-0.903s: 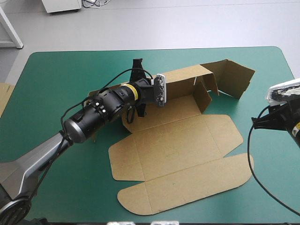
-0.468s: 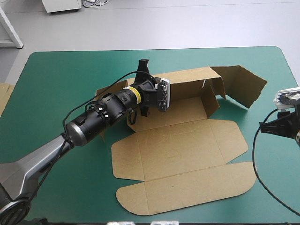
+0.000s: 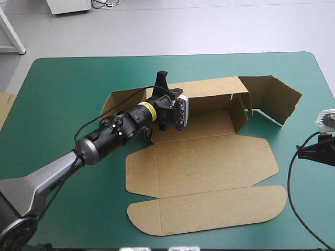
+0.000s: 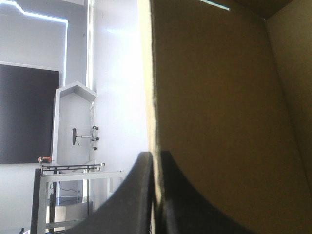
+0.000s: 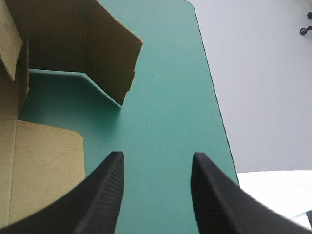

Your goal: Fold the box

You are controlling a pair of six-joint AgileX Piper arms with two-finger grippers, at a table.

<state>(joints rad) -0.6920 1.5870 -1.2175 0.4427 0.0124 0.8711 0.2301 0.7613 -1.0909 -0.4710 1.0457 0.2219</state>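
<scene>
The brown box [image 3: 201, 162] lies mid-table, its lid and front flaps flat toward the near edge, its far wall [image 3: 209, 94] raised. A side flap [image 3: 272, 97] stands bent at the far right. My left gripper [image 3: 161, 89] is shut on the far wall's top edge near its left end; in the left wrist view the black fingers [image 4: 146, 195] pinch the brown board [image 4: 219, 122] between them. My right gripper [image 5: 156, 165] stands open over bare teal-green cover near the table's right edge, with the bent side flap [image 5: 109, 53] ahead of it.
A strip of more brown board [image 3: 4, 107] shows at the table's left edge. Teal-green cover [image 3: 63, 104] lies bare to the left of the box and along the right edge [image 5: 214, 112].
The left gripper has carried the far wall rightward and more upright, and the whole box has shifted right. The right gripper has drawn back toward the right edge.
</scene>
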